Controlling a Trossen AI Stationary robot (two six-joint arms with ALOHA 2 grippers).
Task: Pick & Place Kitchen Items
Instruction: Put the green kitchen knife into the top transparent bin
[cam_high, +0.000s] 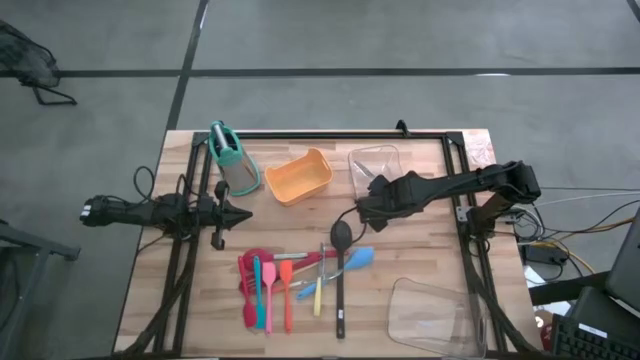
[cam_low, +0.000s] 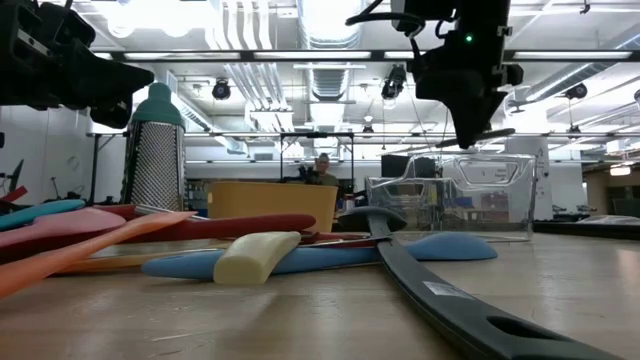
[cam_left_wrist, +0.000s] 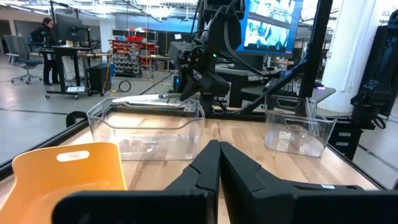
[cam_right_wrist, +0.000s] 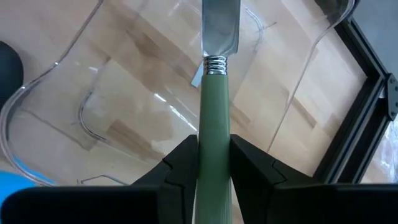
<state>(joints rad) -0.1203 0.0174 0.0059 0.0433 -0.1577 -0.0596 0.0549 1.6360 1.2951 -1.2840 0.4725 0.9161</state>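
Observation:
My right gripper (cam_high: 372, 190) hangs over the far clear tray (cam_high: 385, 155) and is shut on a slim utensil with a green handle and a metal blade (cam_right_wrist: 221, 31). It also shows in the low view (cam_low: 470, 135), above that tray (cam_low: 450, 195). My left gripper (cam_high: 222, 213) is shut and empty at the table's left, its closed fingers (cam_left_wrist: 217, 165) pointing across the table. Several red, pink, orange, teal and blue spatulas (cam_high: 272, 280) lie flat on the table near the front, along with a black ladle (cam_high: 340, 270) and a blue spatula (cam_high: 357, 258). My right gripper pinches the utensil's green handle (cam_right_wrist: 213, 115) between its two fingers. The handle lies across the fingers, and the metal blade sticks out to one side. The utensil is lifted clear, over the clear tray's inside (cam_right_wrist: 81, 106).
An orange tub (cam_high: 300, 177) and a teal-handled grey grater (cam_high: 232, 160) stand at the far left of the middle. A second clear tray (cam_high: 435, 315) sits at the near right. Black frame rails run along the table's edges (cam_high: 465, 200). A person shows far off in the room (cam_left_wrist: 46, 28).

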